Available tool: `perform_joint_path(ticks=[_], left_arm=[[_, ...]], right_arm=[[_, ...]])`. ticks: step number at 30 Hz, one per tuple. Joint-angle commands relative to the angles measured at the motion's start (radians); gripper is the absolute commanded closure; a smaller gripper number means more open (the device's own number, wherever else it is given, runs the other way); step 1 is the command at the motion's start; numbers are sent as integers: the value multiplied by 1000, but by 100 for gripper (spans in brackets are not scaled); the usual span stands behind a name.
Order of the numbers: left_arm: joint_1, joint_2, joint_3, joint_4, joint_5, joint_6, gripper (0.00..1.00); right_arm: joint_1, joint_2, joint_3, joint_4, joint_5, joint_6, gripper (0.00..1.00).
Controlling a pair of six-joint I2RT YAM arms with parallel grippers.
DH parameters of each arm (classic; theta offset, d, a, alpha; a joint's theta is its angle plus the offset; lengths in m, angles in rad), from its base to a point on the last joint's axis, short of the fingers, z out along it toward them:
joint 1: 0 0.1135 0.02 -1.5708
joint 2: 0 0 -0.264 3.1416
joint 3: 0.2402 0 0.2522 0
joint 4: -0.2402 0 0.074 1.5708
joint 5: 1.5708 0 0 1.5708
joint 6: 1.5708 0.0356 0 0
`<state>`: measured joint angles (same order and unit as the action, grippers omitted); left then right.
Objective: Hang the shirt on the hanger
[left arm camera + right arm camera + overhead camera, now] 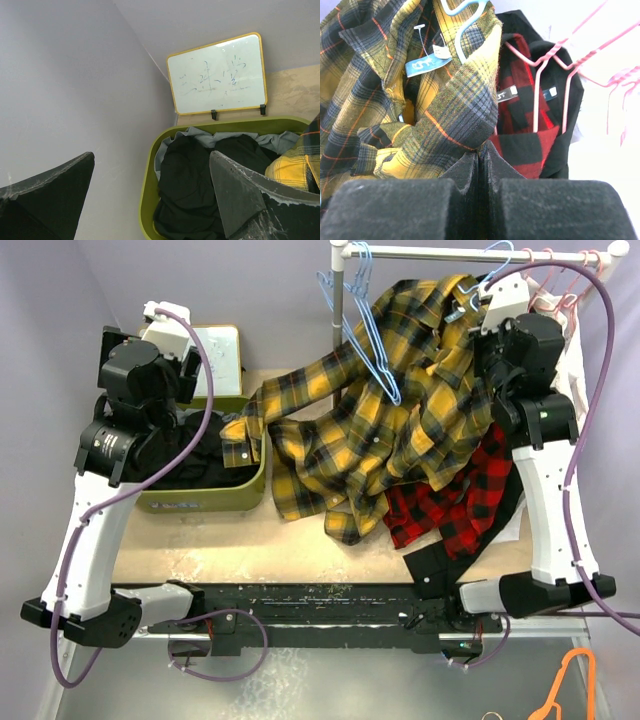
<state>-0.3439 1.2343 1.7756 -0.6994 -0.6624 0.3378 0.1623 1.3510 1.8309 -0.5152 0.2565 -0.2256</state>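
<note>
Up at the clothes rail [440,252], the right gripper [479,167] has its pads pressed together on what appears to be a front edge of the yellow-and-navy plaid shirt [400,410], just below the collar; the exact hold is hard to see from the wrist camera. A light-blue hanger [462,9] sits inside the collar opening. The shirt hangs from that corner and spills down across the surface [270,540], with one sleeve draped over the rim of the green bin [200,502]. A red-and-black checked shirt [450,505] lies partly under it, and pink hangers [555,50] hang to the right. The left gripper [152,155] hovers spread wide above the bin's dark clothing, near a small whiteboard [217,75] leaning against the wall.
</note>
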Motion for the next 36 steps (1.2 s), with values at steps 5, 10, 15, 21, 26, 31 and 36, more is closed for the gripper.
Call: perform_joint_path(ticks=[5,10,15,21,26,31,36], left_arm=[[-7,11,1,47,-32,18,1],[-8,16,4,44,-29,18,1],[-7,23,6,39,-23,17,1],[-8,30,-5,9,3,-1,1],[-7,25,13,-28,15,-27,1],[33,15,44,-131,138,-104,1],[122,-2,3,-158,255,-135,0]], right_arm=[[-34,56,143,135,-10,-23,100],[-35,98,164,105,-46,5,100],[-35,76,57,114,-86,45,100],[-35,39,4,81,-148,100,100],[-35,-35,31,69,-73,130,2],[-35,-144,89,150,-56,232,0],[-35,-227,22,258,-149,285,0]])
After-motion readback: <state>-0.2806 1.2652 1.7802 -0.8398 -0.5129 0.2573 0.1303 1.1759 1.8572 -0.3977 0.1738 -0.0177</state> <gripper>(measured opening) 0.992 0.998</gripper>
